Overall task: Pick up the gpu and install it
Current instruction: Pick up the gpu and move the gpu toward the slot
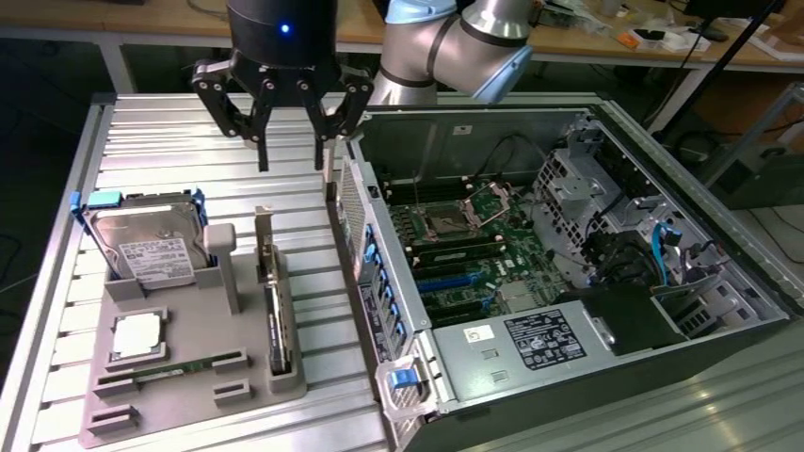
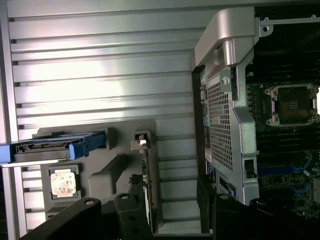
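Spread jaws high above gpu

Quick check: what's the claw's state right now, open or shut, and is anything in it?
Claw: open, holding nothing, clear of the gpu, which stands on edge in its grey holder.

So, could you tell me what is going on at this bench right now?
A robot arm's gripper hangs open above the table, holding nothing. The gpu stands on edge in its slot of the grey parts tray, untouched, beside the open computer case. The card is not yet installed.
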Controlling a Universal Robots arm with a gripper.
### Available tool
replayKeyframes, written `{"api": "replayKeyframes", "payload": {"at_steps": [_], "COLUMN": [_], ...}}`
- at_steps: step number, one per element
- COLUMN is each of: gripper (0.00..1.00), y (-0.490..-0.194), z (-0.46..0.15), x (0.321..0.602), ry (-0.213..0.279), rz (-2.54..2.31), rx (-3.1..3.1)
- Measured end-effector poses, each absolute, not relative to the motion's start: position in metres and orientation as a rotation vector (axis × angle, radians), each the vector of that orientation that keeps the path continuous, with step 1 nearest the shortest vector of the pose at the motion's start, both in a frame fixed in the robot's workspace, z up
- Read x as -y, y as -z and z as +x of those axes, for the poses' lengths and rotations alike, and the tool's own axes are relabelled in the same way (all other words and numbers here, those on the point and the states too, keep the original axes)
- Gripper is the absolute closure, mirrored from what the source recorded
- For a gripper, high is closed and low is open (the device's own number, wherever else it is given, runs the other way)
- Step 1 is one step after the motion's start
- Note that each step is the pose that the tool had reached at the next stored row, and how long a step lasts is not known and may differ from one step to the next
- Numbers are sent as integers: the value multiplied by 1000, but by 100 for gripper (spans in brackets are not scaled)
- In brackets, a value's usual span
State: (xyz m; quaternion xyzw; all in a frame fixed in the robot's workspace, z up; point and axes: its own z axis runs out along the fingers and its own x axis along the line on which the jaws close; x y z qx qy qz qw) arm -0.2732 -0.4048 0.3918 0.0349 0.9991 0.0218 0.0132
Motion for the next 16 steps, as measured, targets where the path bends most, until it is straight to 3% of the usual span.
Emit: {"api": "replayKeyframes", "payload": {"at_steps": [16], "gripper": [44], "y": [-389], "z": [-275], "x": [406], "ry": [-67], "rz": [109], "rx": [-3111]}}
